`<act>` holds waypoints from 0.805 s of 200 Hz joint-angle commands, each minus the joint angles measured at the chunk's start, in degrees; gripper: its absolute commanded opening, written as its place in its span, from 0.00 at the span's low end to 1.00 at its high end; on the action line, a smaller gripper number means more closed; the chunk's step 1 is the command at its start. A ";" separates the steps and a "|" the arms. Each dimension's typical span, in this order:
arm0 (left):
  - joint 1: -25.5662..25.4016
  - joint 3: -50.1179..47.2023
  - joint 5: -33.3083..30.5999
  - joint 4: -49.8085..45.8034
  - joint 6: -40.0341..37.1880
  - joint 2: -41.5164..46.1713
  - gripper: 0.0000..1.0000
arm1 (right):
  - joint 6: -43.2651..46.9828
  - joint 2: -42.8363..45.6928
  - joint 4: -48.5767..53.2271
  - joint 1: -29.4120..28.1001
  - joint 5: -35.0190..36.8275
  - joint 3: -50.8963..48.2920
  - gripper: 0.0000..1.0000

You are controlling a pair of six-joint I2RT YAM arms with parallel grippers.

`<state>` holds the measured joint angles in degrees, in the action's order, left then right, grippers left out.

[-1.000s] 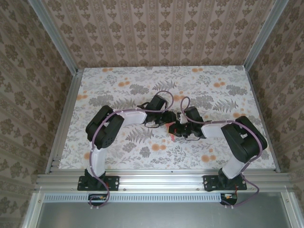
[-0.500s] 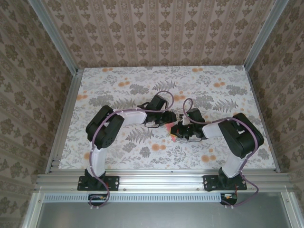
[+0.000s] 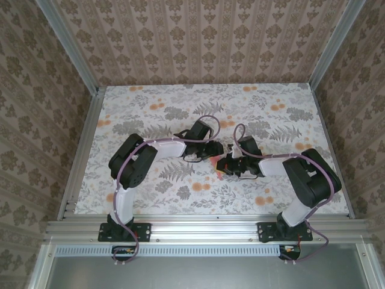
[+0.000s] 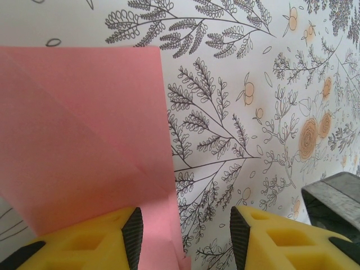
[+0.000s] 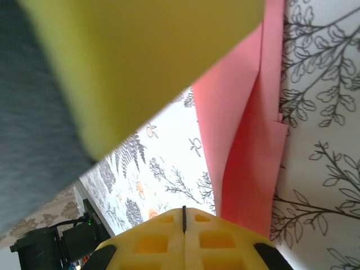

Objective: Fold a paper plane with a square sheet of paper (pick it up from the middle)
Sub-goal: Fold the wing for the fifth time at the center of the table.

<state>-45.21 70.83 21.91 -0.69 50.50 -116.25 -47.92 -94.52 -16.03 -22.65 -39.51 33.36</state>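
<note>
1. Pink sheet [image 4: 84,124] lies on the flower-print table [image 4: 236,90] and takes up the left half of the left wrist view. It is already part-folded, with a diagonal crease running from upper left toward lower middle. In the top view it sits near frame centre, mostly hidden under the two wrists.
2. Left gripper [image 4: 185,239]: jaws apart, the sheet's edge and bare table between them. Its left-hand finger sits over the sheet's lower edge; I cannot tell whether it touches.
3. Right gripper [image 5: 184,225]: fingers pressed together, seam closed, at bottom centre of the right wrist view. A layered flap of the sheet runs down just right of the tips. I cannot tell whether a layer is nipped.
4. Step in hand, as I judge it: setting a fold.
5. To do it well:
   - Pin the sheet with one finger.
   - Line up the layered edges before pressing.
   - Draw the closed tips along the crease, low and slow.
   - Avoid sideways pushes; paper this thin will likely slide or buckle.
</note>
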 commanded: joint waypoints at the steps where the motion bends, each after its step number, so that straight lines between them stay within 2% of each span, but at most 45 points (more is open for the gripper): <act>1: 0.48 1.15 0.41 -2.48 -1.20 -1.88 0.48 | 1.92 -1.53 4.06 -0.11 0.04 -0.53 0.06; 30: 0.52 1.24 0.41 -2.74 -1.28 -1.86 0.48 | 4.50 -1.98 8.16 -0.17 3.82 -0.89 0.06; 113: 0.61 1.24 0.32 -3.08 -1.47 -1.96 0.48 | 9.84 1.33 17.56 -0.14 7.35 1.96 0.06; 138: 0.57 1.17 0.17 -3.12 -1.37 -1.90 0.48 | 10.83 -0.37 18.52 -0.20 8.15 1.72 0.06; 161: 0.61 1.07 0.06 -3.09 -1.37 -1.92 0.48 | 12.21 -1.34 20.52 -1.16 12.80 1.29 0.06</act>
<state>-45.23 71.02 22.74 -1.30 50.48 -116.31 -38.54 -94.11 -3.79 -22.94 -34.02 35.42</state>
